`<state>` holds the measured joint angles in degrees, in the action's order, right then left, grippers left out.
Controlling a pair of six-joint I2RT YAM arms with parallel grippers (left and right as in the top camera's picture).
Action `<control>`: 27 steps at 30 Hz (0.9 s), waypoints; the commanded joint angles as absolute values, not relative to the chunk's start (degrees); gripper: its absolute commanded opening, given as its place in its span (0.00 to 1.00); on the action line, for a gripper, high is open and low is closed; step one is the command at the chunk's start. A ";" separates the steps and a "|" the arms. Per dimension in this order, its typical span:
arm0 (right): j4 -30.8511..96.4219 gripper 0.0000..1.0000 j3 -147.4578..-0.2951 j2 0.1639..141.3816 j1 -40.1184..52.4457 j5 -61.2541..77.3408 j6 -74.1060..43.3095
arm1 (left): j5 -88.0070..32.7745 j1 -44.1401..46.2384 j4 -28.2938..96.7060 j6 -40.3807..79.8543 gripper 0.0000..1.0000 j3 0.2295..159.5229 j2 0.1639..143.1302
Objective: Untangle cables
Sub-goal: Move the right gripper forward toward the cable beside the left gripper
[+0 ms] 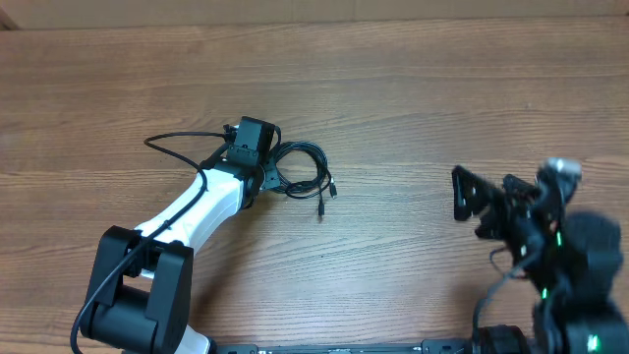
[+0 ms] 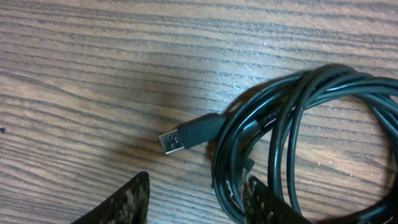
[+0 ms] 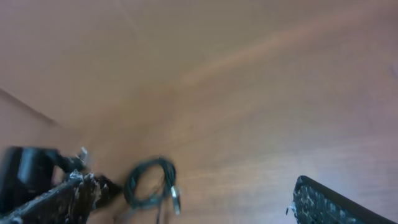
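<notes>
Looking down from overhead, a wood-grain table fills the frame, carrying two robot arms and one small coil of black cables just left of centre. The white left arm rises from the lower left corner and reaches up and to the right. Its black wrist block hides the coil's left edge from above. One thin black wire belonging to that arm loops across the wood at the upper left of the wrist, apart from the coil. Two plug tips trail from the coil's lower right side, one just above the other. How many separate cords make up the coil cannot be told. In the left wrist view the coil fills the right half, and one silver USB plug pokes out leftward onto bare wood. The left gripper is partly open. Its two fingers show at the bottom edge, the one at frame right lying over the coil's strands, with a few strands and bare wood in the gap and nothing clamped. The dark right gripper sits at the right of the frame, well apart from the coil, jaws spread wide and empty. Its own blurred camera shows the coil small and low, left of centre.
</notes>
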<state>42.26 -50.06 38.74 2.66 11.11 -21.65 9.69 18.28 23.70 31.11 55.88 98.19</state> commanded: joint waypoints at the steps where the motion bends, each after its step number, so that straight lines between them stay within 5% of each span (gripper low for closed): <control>1: 46.85 1.00 -56.95 49.89 2.81 13.96 -21.87 | 10.48 18.02 23.55 30.44 0.49 56.34 99.00; 13: 45.63 0.96 -61.67 84.68 3.73 37.87 -22.92 | 10.48 18.02 23.55 30.44 0.45 56.34 99.00; 21: 40.60 0.84 -61.45 95.77 9.47 38.22 -22.74 | 10.48 18.02 23.33 30.41 0.09 56.34 99.00; 23: 38.52 0.78 -61.45 97.06 11.03 36.99 -22.79 | 10.46 18.02 23.29 30.41 0.09 56.34 99.00; 27: 36.05 0.72 -61.34 98.39 14.11 31.33 -25.76 | 9.65 18.00 23.09 29.65 0.27 56.36 99.00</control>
